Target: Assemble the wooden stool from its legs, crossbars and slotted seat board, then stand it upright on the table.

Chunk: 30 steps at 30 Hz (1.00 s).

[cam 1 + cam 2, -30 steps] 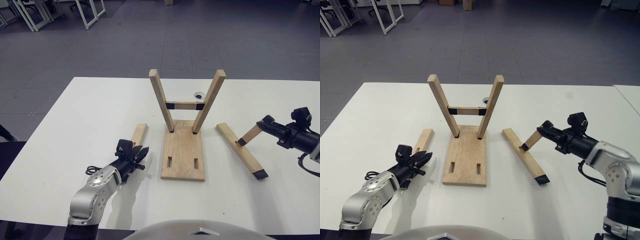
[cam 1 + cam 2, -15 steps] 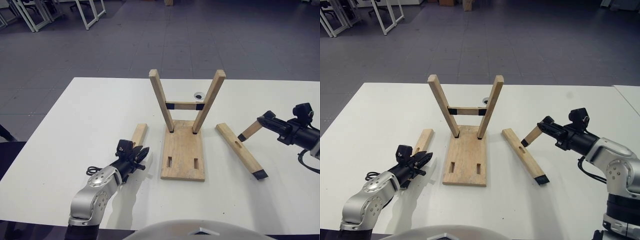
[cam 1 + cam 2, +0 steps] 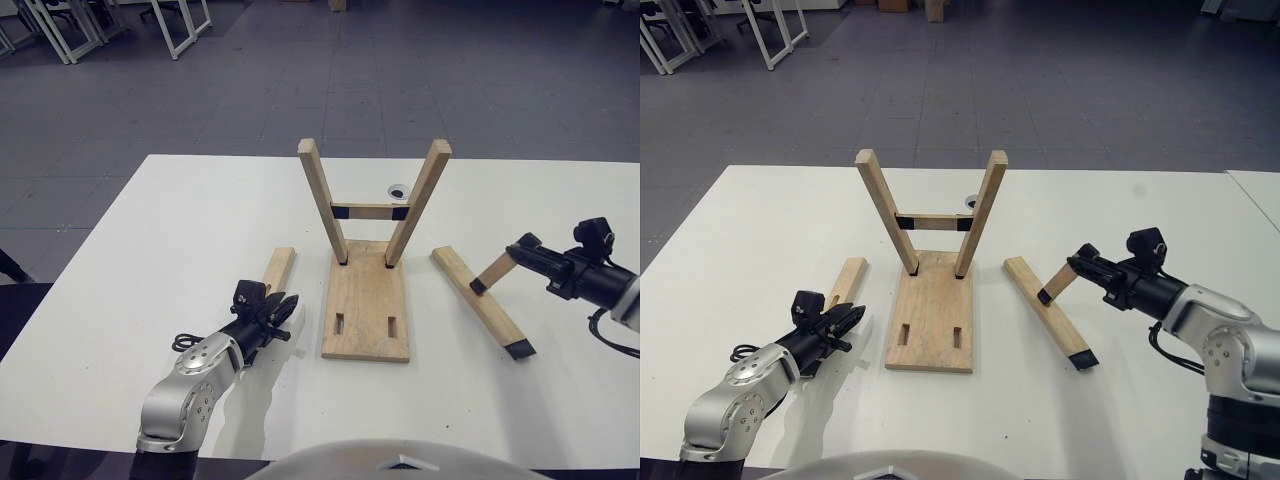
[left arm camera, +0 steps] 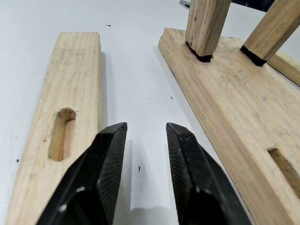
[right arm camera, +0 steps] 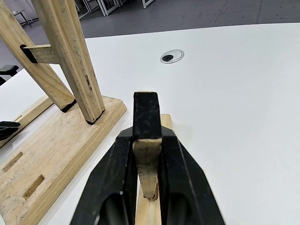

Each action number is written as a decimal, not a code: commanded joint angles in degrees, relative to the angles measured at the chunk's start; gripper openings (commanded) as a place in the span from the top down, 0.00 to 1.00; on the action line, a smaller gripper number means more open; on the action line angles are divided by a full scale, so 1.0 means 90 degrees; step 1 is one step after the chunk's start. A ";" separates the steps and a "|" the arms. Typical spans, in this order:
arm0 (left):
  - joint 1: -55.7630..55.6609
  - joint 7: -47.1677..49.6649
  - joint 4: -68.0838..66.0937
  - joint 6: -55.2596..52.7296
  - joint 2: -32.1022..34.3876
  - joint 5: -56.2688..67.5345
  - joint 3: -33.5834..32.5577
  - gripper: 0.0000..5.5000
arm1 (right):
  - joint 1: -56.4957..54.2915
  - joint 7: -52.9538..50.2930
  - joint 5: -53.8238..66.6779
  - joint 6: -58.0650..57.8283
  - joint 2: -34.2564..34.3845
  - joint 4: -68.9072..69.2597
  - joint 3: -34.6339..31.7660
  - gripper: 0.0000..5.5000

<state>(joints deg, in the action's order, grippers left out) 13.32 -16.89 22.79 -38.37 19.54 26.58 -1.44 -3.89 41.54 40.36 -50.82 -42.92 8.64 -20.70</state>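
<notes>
The left tool point(image 4: 146, 129) lies low on the white desk point(image 3: 180, 230). Its fingers are parted with nothing between them, and they point into the gap between the left loose leg point(image 3: 279, 269) and the seat board point(image 3: 366, 315). The left loose leg lies flat just beside the board's left edge, with its slot facing up.

The seat board lies flat at mid-desk, and its two near slots point(image 3: 340, 323) face up. Two standing legs point(image 3: 323, 200) are set in its far slots and lean apart toward their tops. They are joined by the fixed crossbar point(image 3: 371, 211), which has black ends. A round grommet point(image 3: 398, 189) sits in the desk behind them.

To the right of the board, the right loose leg point(image 3: 480, 300) lies flat at a slant, with a black cap on its near end. The right tool point(image 3: 1080, 255) is clenched on the held crossbar point(image 3: 1058, 282). This crossbar is tilted, with its black lower end down at that leg's upper face, by the slot. Whether the two touch cannot be told.
</notes>
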 commanded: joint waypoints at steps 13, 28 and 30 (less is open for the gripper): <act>-0.0030 -0.0001 0.0106 -0.0115 -0.0029 -0.0048 0.0017 0.72 | 0.0443 -0.0647 -0.0756 0.0575 0.0302 0.0063 0.0516 0.93; -0.0155 -0.0053 -0.0002 -0.0103 -0.0028 -0.0082 0.0118 0.72 | -0.0352 -0.0549 -0.1720 0.0342 -0.0495 0.0056 0.1928 0.93; -0.0171 -0.0055 -0.0022 -0.0103 -0.0032 -0.0081 0.0122 0.72 | -0.0520 -0.0574 -0.1748 0.0252 -0.0491 -0.0092 0.1979 0.93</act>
<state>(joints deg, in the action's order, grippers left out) 12.56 -17.17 22.78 -38.53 19.17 26.56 -0.53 -9.48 36.75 26.98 -44.83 -46.95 10.53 -5.33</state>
